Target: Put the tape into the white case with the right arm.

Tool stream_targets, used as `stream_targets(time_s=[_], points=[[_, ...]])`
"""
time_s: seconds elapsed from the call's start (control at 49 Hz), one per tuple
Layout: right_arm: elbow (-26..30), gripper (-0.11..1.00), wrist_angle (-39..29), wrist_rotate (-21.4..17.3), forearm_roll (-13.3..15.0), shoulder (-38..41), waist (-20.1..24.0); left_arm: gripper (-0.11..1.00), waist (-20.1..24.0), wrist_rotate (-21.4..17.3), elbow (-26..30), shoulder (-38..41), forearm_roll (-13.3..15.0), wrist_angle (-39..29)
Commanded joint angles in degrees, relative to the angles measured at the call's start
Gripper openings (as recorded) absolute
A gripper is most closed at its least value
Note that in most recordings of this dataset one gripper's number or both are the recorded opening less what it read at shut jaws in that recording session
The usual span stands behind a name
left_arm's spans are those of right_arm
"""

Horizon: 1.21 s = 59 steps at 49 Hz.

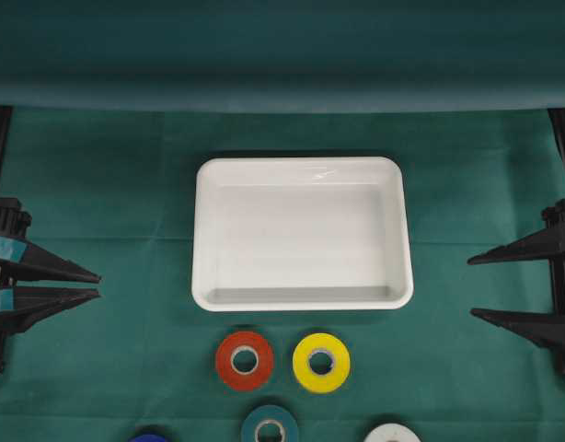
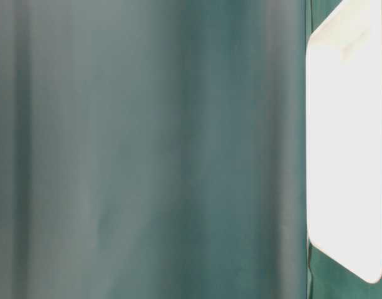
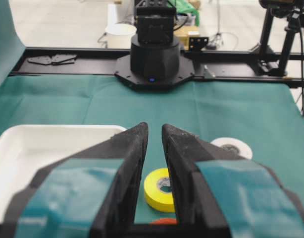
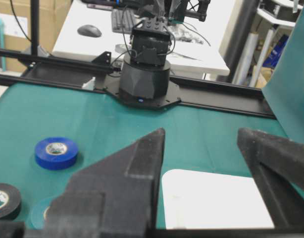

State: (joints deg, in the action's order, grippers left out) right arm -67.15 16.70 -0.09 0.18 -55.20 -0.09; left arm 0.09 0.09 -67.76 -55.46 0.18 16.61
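Standing parted with nothing between its two long black fingers, the right gripper (image 1: pixel 470 287) waits at the right edge of the green cloth (image 1: pixel 108 184), well apart from every roll of tape. Its own wrist view confirms the gap: bare cloth and a corner of the white case (image 4: pixel 216 201) show between the fingers. The left gripper (image 1: pixel 97 284), marked by light-blue patches, has its tips drawn almost together around nothing and sits at the opposite edge; since the task belongs to the other arm, it is probably parked there to stay out of the way.

Between the two arms lies the white case (image 1: pixel 301 232), open side up and with nothing in it, so no roll has gone in yet. Just below its near rim rest the red tape (image 1: pixel 245 360) and the yellow tape (image 1: pixel 320 362), side by side, flat, holes facing up. Lower down, cut by the frame edge, are a teal tape (image 1: pixel 270 424), a white tape (image 1: pixel 392 433) and a sliver of blue tape (image 1: pixel 149 437); the right wrist view also catches a black tape (image 4: pixel 3 200).

The yellow roll looks the easiest pick for the right arm, being nearer its side than the red one and close to the case. Lying flat, a roll probably calls for the fingers to come down from above, either straddling it or pinching its wall through the hole.
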Motion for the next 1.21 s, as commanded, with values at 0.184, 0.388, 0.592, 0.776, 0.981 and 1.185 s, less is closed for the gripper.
stream_targets(time_s=[0.184,0.388,0.592,0.776,0.981,1.185], points=[[-1.49,-0.03,-2.11,0.00,0.09,0.09,-0.79,0.00,-0.35,-0.18,0.09,-2.02,1.14,0.53],[-1.14,-0.10,-4.13,0.00,0.09,0.18,-0.88,0.00,-0.44,0.26,-1.58,-2.46,1.23,0.35],[-1.58,-0.10,-4.04,0.00,0.18,0.09,-0.88,0.00,-2.29,0.18,-1.76,-2.55,1.23,-1.85],[-2.37,-0.09,-3.78,0.00,0.09,0.18,-0.88,0.00,-2.55,0.00,-2.29,-3.16,1.23,-2.02],[-3.16,0.06,-3.87,0.00,0.18,0.18,-0.88,0.00,-2.64,0.18,-4.22,-5.54,1.23,-4.04],[-3.25,0.60,-4.13,0.00,0.18,-0.35,-0.88,0.00,-2.64,-0.18,-5.98,-8.61,1.23,-9.58]])
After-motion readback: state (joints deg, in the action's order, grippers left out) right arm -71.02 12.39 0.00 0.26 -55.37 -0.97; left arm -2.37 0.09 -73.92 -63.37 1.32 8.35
